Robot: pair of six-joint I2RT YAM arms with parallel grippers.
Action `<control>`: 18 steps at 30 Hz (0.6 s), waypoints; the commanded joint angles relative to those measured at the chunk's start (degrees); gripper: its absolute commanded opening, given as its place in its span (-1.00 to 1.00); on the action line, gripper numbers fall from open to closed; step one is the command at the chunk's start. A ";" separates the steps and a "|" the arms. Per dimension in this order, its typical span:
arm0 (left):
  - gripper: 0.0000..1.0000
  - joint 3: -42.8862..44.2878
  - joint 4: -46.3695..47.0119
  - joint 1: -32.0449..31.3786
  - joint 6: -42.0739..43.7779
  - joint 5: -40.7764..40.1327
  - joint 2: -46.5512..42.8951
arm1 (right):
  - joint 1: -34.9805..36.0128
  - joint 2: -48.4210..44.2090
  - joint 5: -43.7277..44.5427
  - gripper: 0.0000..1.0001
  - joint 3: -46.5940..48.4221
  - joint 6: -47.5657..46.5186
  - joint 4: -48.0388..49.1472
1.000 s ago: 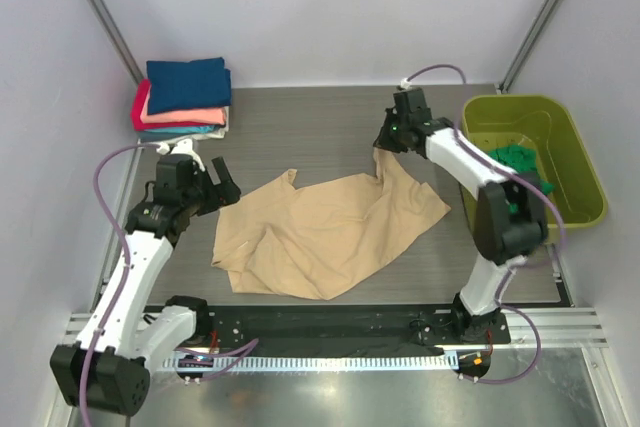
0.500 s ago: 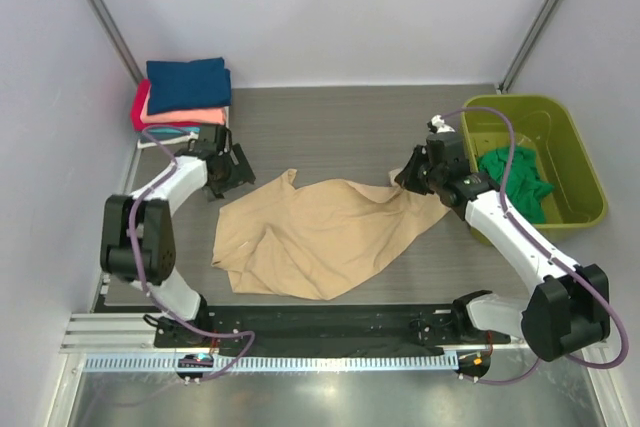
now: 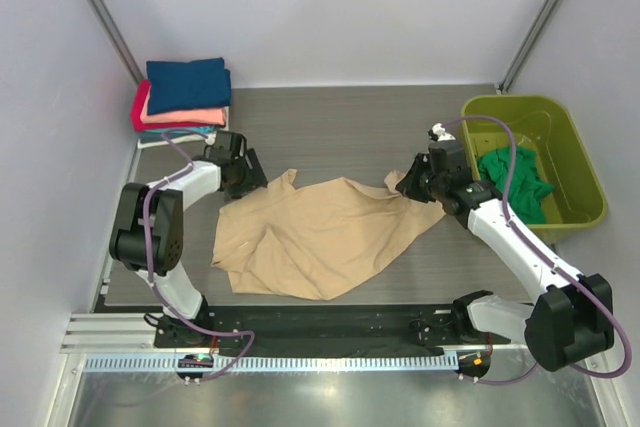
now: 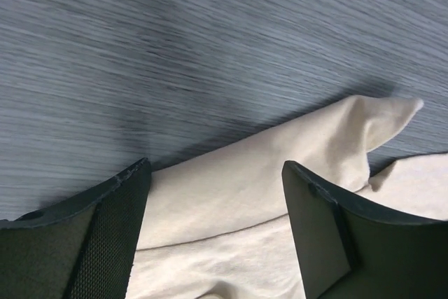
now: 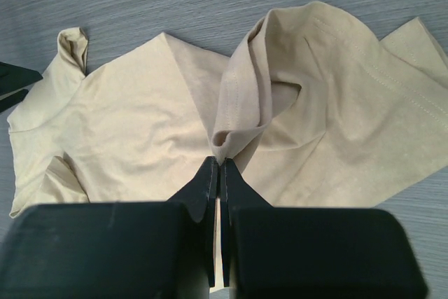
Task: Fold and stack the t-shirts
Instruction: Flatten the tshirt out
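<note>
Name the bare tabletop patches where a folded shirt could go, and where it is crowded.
Free: the far strip between the folded stack and the lime tub, beyond the tan t-shirt. Crowded: the middle, with left pincer and right pincer at the shirt's far corners.

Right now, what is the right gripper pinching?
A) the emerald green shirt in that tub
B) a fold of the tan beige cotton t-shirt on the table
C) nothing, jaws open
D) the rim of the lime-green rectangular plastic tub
B: the right wrist view shows the right gripper shut on a bunched fold of the tan beige cotton t-shirt. The emerald green shirt lies apart from it in the lime-green plastic tub.
</note>
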 commanded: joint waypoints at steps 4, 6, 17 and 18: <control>0.40 -5.32 6.54 -2.46 -2.31 2.38 1.83 | -0.09 0.87 -0.36 -0.98 0.40 -1.28 2.00; 0.29 -5.58 7.77 -2.64 -2.31 2.91 3.23 | -0.09 1.39 -0.27 -0.98 0.31 -1.45 1.91; -0.99 -2.35 7.26 -2.99 -1.26 5.64 0.28 | -0.27 2.98 -0.53 -0.98 1.01 -1.19 1.91; -0.99 -1.64 6.47 -3.08 -1.17 5.81 -1.14 | -0.27 3.15 -0.53 -0.97 1.45 -1.28 1.91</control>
